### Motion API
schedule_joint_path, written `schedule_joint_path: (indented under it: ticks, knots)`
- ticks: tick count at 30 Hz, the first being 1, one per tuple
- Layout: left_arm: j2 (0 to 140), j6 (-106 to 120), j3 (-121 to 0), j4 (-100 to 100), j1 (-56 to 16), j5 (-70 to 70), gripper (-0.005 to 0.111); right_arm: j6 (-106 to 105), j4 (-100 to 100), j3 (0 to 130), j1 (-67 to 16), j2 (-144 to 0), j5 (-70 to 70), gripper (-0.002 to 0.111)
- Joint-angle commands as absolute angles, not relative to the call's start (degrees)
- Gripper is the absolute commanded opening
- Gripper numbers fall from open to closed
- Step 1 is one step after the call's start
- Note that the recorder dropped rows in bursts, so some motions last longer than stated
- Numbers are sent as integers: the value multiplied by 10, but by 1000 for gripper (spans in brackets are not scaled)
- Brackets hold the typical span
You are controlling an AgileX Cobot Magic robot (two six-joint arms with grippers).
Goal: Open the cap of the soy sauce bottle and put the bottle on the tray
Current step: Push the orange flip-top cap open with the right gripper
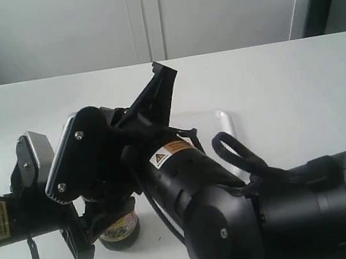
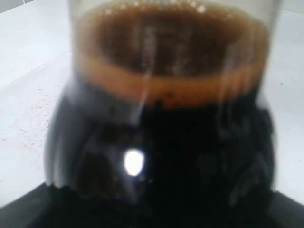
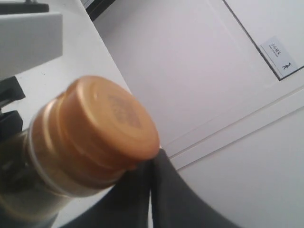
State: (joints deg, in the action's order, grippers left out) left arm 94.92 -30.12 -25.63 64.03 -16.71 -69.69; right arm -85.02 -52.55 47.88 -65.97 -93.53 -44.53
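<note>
The soy sauce bottle fills the left wrist view with dark liquid and a brown foam line. In the exterior view only its base and label show, low at the front left, with my left gripper shut around it. The copper-orange cap sits shut on the neck. My right gripper is shut, its two dark fingers pressed together with the tips touching under the cap's rim. A corner of the white tray shows behind the arms.
My bulky right arm crosses the front of the exterior view and hides the bottle's top and most of the tray. White tabletop spreads to the right and back, with a white wall beyond it.
</note>
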Motion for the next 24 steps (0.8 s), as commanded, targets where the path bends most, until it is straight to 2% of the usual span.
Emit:
schedule_joint_path:
  ticks: [1,24]
  knots:
    - [947,-297,-254,640,-168,-693,0,-852,-530,487,-663,-935,-432,0]
    - [947,-297,-254,636,-168,-688,0,-883,-557,508,-682,-935,-434,0]
